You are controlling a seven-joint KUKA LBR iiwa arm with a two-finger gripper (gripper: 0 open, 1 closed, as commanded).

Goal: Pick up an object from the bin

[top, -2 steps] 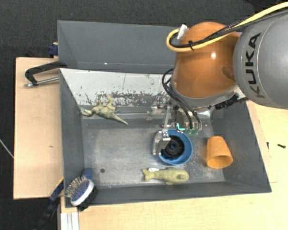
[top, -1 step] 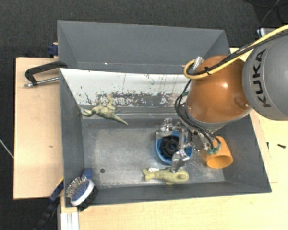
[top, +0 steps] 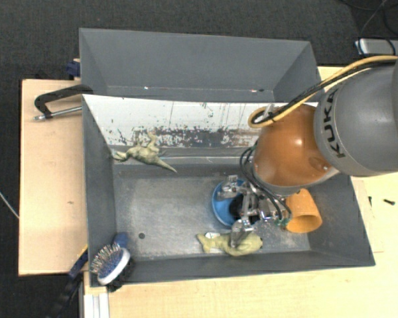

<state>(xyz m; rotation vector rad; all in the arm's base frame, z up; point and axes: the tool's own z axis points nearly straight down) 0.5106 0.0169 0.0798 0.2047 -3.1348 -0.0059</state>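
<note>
Lying at your gripper's (top: 243,228) tip: pale yellow-green soft toy (top: 227,244)
Just beside the gripper: blue round object (top: 220,207)
Grip state: you cannot tell

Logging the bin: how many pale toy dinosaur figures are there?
2: back figure by the rear wall, left; front figure beside the pincer. The arm may hide more.

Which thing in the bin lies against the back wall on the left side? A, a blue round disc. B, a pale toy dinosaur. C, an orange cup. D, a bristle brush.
B: the pale toy dinosaur lies along the back wall, left; the orange cup and blue disc are by the gripper at right, the brush in the front left corner.
</note>
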